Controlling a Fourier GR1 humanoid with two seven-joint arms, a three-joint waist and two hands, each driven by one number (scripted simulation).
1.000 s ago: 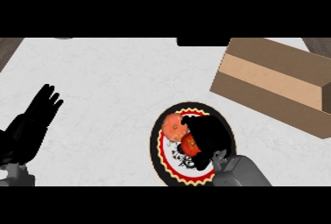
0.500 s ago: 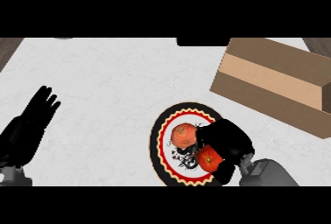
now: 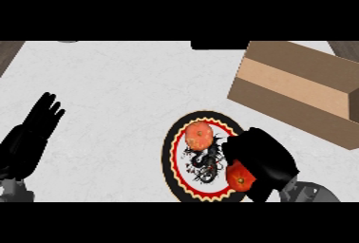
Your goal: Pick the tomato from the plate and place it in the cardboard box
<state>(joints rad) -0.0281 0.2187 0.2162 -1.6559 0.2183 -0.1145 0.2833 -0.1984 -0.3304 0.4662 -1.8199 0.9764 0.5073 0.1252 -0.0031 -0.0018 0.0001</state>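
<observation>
Open white counter (image 3: 119,85) spreads left of the cardboard box (image 3: 294,85), upper right, and the patterned plate (image 3: 169,153), lower centre. The right hand (image 3: 261,159) covers the plate's right rim, a tomato (image 3: 240,177) touching its lower-left side; its grip cannot be told. A second red fruit (image 3: 198,134) sits apart on the plate's upper part. The left hand (image 3: 33,130) rests open at the left edge

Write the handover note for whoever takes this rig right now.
Left hand: open, resting at the view's left, holding nothing.
Right hand: over the right side of the plate; I cannot tell whether it grips anything.
Two tomato-like fruits show: the upper tomato lies on the plate's far part, and the lower tomato sits at its near right edge against the right hand.
Cardboard box: upper right, apart from the plate.
Done: right hand is at the plate.
Left: lift a tomato, carry it to the box, release.
</observation>
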